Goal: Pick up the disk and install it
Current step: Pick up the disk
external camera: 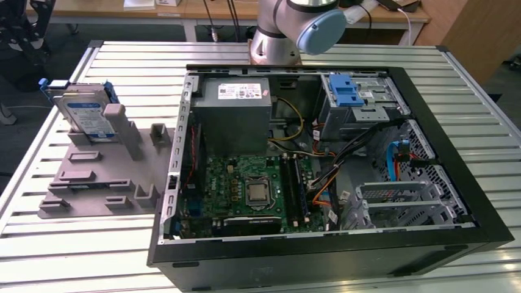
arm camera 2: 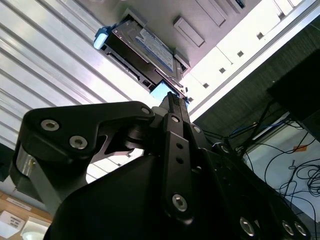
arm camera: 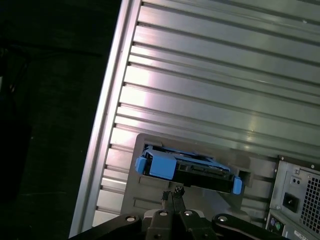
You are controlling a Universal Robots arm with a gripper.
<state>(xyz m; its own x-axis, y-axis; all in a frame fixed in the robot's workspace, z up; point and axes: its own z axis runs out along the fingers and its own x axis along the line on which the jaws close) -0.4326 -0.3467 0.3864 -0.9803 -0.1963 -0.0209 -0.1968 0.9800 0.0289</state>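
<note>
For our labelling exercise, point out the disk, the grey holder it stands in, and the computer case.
disk (external camera: 85, 115), exterior view, on its white-and-blue label.
grey holder (external camera: 85, 190), exterior view, on its flat base.
computer case (external camera: 326, 261), exterior view, on its black outer wall.

Open computer case (external camera: 326, 259) lies on its side on slatted table (external camera: 73, 262), toward exterior view's right. Holder plate (external camera: 89, 183) lies on table just beside case, at exterior view's left. Disk (external camera: 84, 113) stands on edge in slot at plate's far end. Arm base (external camera: 273, 43) behind case. Inside case: power supply (external camera: 236, 113) at far side, motherboard (external camera: 252, 189) before it, drive cage (external camera: 362, 101) at exterior view's right of power supply.
</note>
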